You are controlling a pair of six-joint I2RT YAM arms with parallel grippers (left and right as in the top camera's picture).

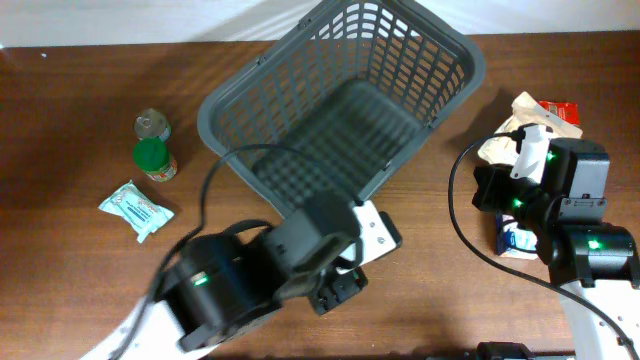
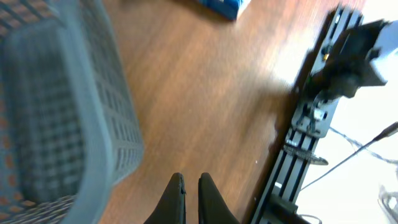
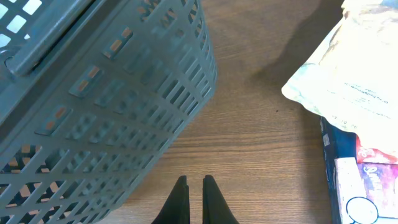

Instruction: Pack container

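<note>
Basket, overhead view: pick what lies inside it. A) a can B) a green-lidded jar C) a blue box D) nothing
D: the dark grey basket shows only its bare slotted floor, while the can and the green-lidded jar stand outside it.

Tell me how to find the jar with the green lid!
Find the big grey basket in the middle. Left of it sit three small things. The jar is the middle one, between a silver-topped can and a pale blue packet, alone in having a bright green lid.
</note>
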